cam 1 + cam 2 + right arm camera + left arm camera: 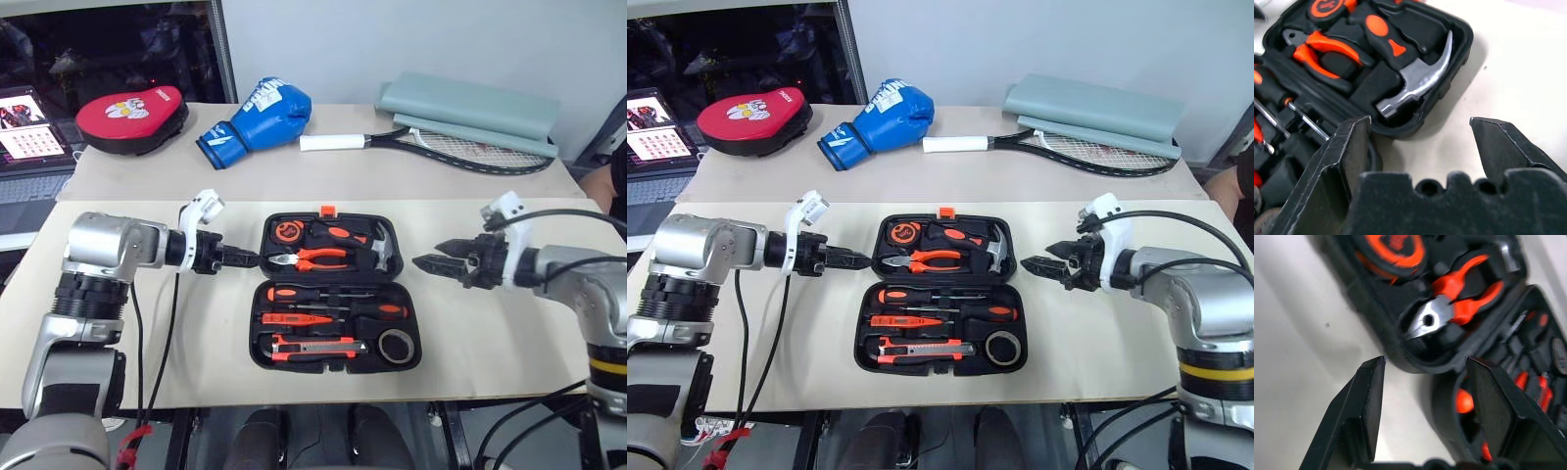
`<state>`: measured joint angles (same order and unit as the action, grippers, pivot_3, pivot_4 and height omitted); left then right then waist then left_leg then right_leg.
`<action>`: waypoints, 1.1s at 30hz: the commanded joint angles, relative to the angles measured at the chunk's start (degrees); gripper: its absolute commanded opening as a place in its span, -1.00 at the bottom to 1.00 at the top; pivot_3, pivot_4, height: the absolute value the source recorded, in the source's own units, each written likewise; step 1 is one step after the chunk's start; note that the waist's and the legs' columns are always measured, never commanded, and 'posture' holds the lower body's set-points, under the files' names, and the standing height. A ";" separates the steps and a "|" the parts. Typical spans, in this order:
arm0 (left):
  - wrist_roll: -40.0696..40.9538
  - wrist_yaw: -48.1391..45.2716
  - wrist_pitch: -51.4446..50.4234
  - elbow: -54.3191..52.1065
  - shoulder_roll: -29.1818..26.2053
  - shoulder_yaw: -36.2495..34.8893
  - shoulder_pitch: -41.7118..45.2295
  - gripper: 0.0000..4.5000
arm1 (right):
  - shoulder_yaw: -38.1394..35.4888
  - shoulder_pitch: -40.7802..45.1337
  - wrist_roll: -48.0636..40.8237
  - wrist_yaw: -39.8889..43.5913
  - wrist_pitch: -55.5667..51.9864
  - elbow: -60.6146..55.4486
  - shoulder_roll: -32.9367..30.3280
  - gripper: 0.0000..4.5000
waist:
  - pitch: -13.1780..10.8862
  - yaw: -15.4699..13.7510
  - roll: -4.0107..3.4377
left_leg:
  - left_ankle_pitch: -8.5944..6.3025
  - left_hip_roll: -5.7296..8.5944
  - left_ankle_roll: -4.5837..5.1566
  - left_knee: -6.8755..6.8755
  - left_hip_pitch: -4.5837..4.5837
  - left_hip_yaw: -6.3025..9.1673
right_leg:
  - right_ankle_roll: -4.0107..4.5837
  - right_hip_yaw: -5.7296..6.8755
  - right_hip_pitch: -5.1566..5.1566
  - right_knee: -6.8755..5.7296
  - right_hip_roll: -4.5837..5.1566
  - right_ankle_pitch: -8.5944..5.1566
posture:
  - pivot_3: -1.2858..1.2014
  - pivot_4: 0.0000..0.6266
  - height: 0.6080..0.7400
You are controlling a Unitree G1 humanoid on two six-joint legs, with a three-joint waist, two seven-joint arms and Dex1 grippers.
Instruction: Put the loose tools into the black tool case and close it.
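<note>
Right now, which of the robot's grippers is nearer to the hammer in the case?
The right gripper. It hangs open just beside the hammer at the tool case's right edge; the left gripper, also open, sits at the opposite edge, by the pliers.

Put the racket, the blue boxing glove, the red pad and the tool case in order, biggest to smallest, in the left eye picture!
1. Racket, the longest.
2. Black tool case, open.
3. Blue boxing glove and red pad look about alike.
The case lies nearer the camera, so it may look bigger than it is.

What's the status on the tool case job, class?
Left tool and right tool open, empty, flanking the black tool case. Case open, screwdrivers, knife, tape roll slotted in. Nothing in the way.
</note>
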<state>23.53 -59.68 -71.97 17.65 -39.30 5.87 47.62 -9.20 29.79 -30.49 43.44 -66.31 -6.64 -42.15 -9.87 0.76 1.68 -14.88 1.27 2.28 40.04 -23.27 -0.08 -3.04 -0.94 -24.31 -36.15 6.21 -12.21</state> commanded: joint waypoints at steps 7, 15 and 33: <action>-1.69 0.32 5.34 5.99 2.00 2.75 3.46 0.24 | 3.07 4.81 -0.30 -1.15 -1.87 5.91 1.25 0.70 | 0.00 -0.04 0.00 | -0.01 0.02 0.01 -0.09 -0.04 0.01 | 0.00 0.03 0.00 -0.02 0.02 0.00 | 0.03 -0.52 0.95; -2.17 0.25 5.70 7.12 3.83 4.09 3.36 0.24 | 6.69 5.61 1.00 -1.05 0.03 9.25 2.46 0.47 | 0.00 0.00 0.00 | -0.01 0.04 0.01 -0.11 -0.05 0.00 | -0.02 0.04 -0.01 -0.03 0.03 0.01 | 0.03 -0.52 0.95; -1.72 0.04 2.44 7.19 5.10 3.40 3.45 -0.99 | 6.12 6.15 -0.12 -0.76 -0.27 10.48 4.80 -1.00 | 0.07 0.04 -0.04 | 0.01 0.06 -0.02 -0.08 0.19 0.01 | -0.02 -0.01 0.14 -0.03 0.06 0.00 | 0.03 -0.52 0.95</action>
<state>20.71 -58.98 -68.98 25.69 -35.04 8.16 51.52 -2.24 35.78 -29.48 42.01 -67.63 6.10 -37.72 -9.79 0.80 1.64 -14.87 1.33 2.26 39.96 -23.09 -0.07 -3.06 -0.95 -24.18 -36.18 6.28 -12.20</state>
